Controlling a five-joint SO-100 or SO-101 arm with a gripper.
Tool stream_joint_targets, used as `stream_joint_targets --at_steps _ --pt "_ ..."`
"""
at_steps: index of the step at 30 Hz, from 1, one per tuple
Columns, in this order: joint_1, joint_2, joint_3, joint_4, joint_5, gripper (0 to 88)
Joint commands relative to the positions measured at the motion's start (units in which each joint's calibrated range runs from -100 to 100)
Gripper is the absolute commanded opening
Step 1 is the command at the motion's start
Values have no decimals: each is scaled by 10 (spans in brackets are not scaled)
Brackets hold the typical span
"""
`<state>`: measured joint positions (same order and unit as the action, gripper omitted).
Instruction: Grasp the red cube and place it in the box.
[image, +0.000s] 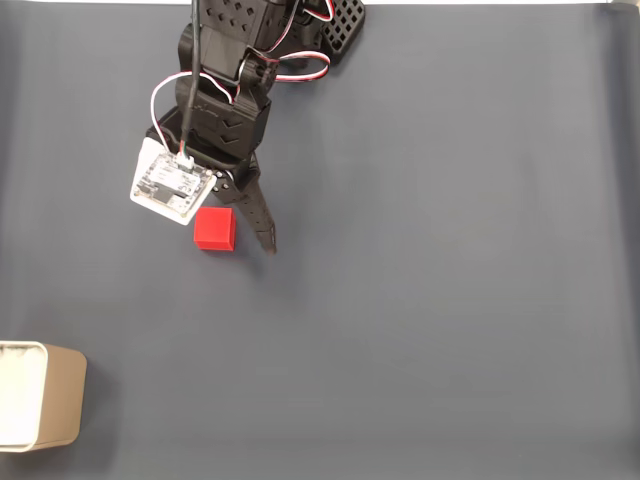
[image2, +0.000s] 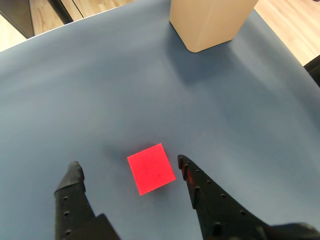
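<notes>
Perhaps a home, blue-grey mat (image2: 100, 90), wooden floor (image2: 290, 25)

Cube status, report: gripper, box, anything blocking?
Gripper open, fingers either side of cube, not touching. Cube on the mat, not in box. Mat between cube and box bare.
</notes>
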<state>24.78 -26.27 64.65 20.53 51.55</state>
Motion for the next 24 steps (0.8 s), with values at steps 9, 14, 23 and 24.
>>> stream_joint_targets --at_steps 9,14,23,24 --pt "17 18 12 -45 14 434" --pt "17 22 19 -48 14 435" --pt "9 15 37 -48 16 438" --pt "8 13 39 -48 16 438"
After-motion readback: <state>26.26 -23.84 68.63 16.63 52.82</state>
